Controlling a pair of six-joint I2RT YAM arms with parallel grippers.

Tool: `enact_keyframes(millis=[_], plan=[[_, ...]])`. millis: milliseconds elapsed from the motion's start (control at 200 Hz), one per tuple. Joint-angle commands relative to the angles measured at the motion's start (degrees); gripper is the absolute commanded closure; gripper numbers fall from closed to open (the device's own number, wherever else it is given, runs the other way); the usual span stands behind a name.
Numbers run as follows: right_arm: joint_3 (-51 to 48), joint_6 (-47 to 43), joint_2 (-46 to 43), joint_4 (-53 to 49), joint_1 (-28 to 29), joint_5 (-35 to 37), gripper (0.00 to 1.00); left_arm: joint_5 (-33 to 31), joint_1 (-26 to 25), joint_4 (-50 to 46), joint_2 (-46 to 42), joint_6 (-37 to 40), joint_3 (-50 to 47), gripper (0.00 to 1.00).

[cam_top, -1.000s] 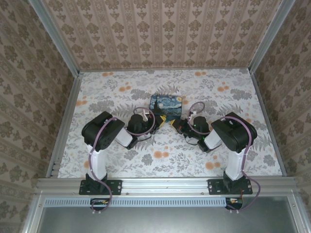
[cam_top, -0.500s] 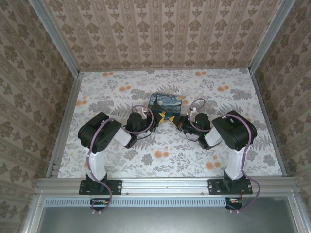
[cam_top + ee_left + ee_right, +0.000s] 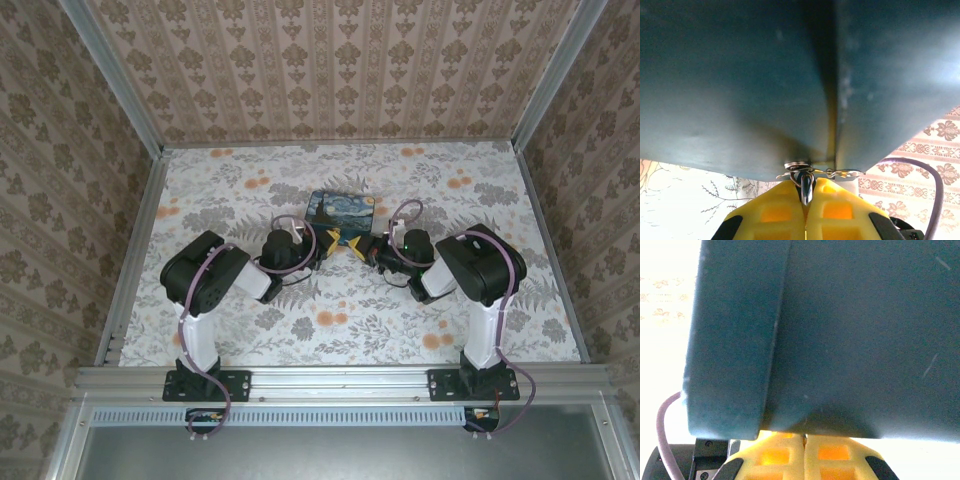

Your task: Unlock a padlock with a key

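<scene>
My left gripper (image 3: pixel 807 194) is shut on a small shiny bluish metal piece, the padlock (image 3: pixel 807 183), seen edge-on between the yellow fingertips. A wire key ring (image 3: pixel 796 166) loops over its top and a silver key (image 3: pixel 845 174) sticks out to the right. My right gripper (image 3: pixel 805 436) is shut with a thin dark sliver in the seam, apparently a key. In the top view the left gripper (image 3: pixel 333 240) and right gripper (image 3: pixel 356 245) meet tip to tip at the box's near edge.
The blue-and-yellow painted-print box (image 3: pixel 342 211) lies flat just beyond both grippers. Its dark side looms close in the left wrist view (image 3: pixel 740 85) and the right wrist view (image 3: pixel 855 330). The floral table (image 3: pixel 470 300) is fenced by patterned walls.
Both grippers have barely moved and still press up against the box's near edge. The left arm's elbow has swung a little to the left.
</scene>
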Motion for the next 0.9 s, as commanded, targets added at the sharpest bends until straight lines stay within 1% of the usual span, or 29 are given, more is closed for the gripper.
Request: enact_keyframes(millis=[0, 190, 455, 680, 895], plan=[[2.4, 0.7, 2.4, 1.3, 0.8, -2.2, 1.00, 8.2, -3.2, 6.0, -3.1, -2.2, 2.7, 1.00], [3.9, 1.3, 2.0, 1.2, 0.4, -3.6, 1.00, 9.3, -3.4, 5.9, -3.4, -1.7, 3.3, 1.00], [5.8, 1.3, 3.9, 0.7, -3.0, -7.5, 1.00, 11.0, -3.5, 5.9, -2.9, -1.3, 2.4, 1.00], [6.8, 1.2, 6.2, 0.8, -3.2, -8.2, 1.00, 12.6, -3.6, 5.9, -4.1, -1.1, 3.3, 1.00], [8.6, 0.6, 6.2, -0.7, -3.3, -9.8, 1.00, 14.7, -3.9, 5.8, -3.4, -1.7, 4.4, 1.00]])
